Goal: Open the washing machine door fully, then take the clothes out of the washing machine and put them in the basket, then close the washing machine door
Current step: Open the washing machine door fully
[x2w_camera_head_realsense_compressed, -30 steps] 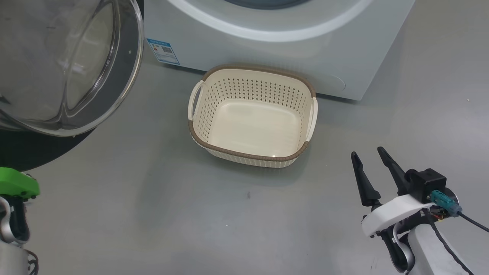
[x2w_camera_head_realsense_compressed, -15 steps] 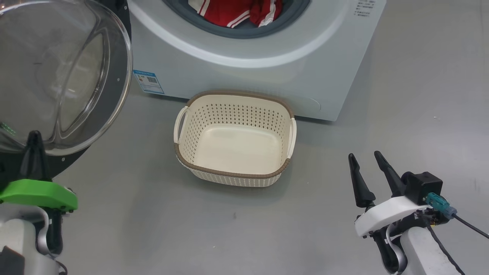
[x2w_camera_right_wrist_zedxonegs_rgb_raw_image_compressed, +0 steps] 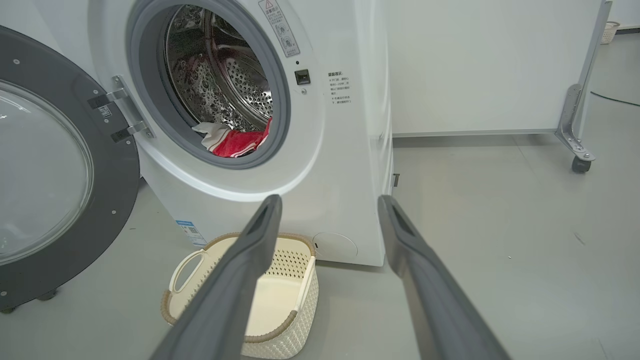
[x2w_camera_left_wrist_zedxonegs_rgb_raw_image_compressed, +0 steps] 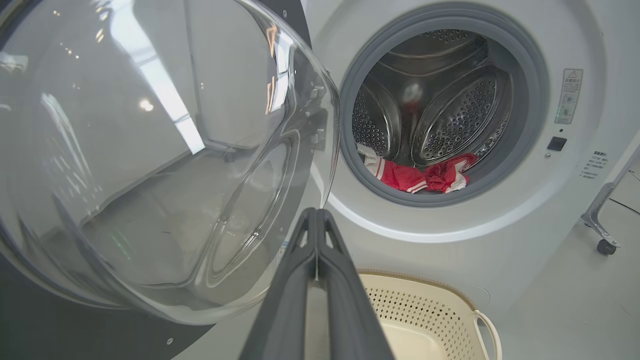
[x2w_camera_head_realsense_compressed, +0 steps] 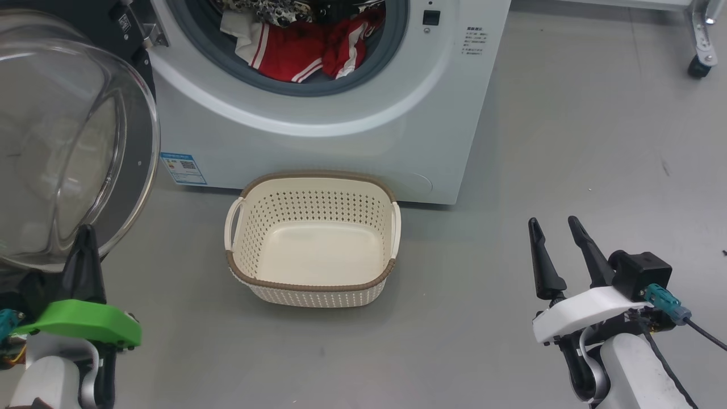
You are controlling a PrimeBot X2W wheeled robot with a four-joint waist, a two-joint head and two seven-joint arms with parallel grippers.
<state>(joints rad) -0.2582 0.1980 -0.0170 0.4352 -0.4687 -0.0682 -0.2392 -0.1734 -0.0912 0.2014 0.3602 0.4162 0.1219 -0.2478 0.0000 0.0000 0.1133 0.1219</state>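
The washing machine (x2w_camera_head_realsense_compressed: 341,142) stands ahead with its door (x2w_camera_head_realsense_compressed: 74,142) swung open to the left, glass bowl facing me. Red clothes (x2w_camera_head_realsense_compressed: 306,51) with white stripes lie at the drum's front lip, inside the grey gasket. On the floor right in front of the machine sits the cream basket (x2w_camera_head_realsense_compressed: 309,286), with nothing in it. My left gripper (x2w_camera_head_realsense_compressed: 86,233) is shut on nothing, low beside the door's lower edge. My right gripper (x2w_camera_head_realsense_compressed: 552,222) stands open over bare floor, right of the basket. The left wrist view shows the door (x2w_camera_left_wrist_zedxonegs_rgb_raw_image_compressed: 150,150), clothes (x2w_camera_left_wrist_zedxonegs_rgb_raw_image_compressed: 420,177) and shut gripper (x2w_camera_left_wrist_zedxonegs_rgb_raw_image_compressed: 316,212). The right wrist view shows the clothes (x2w_camera_right_wrist_zedxonegs_rgb_raw_image_compressed: 235,142), basket (x2w_camera_right_wrist_zedxonegs_rgb_raw_image_compressed: 287,257) and open gripper (x2w_camera_right_wrist_zedxonegs_rgb_raw_image_compressed: 330,200).
Grey floor stretches to the right of the machine. A metal frame leg with a caster (x2w_camera_head_realsense_compressed: 698,62) stands at the far right, also seen as a caster (x2w_camera_right_wrist_zedxonegs_rgb_raw_image_compressed: 580,162) below a white panel (x2w_camera_right_wrist_zedxonegs_rgb_raw_image_compressed: 475,65).
The head camera has tilted up, bringing the drum opening and the red clothes into view. My left gripper has moved level further into the picture beside the door. The right gripper has risen a little.
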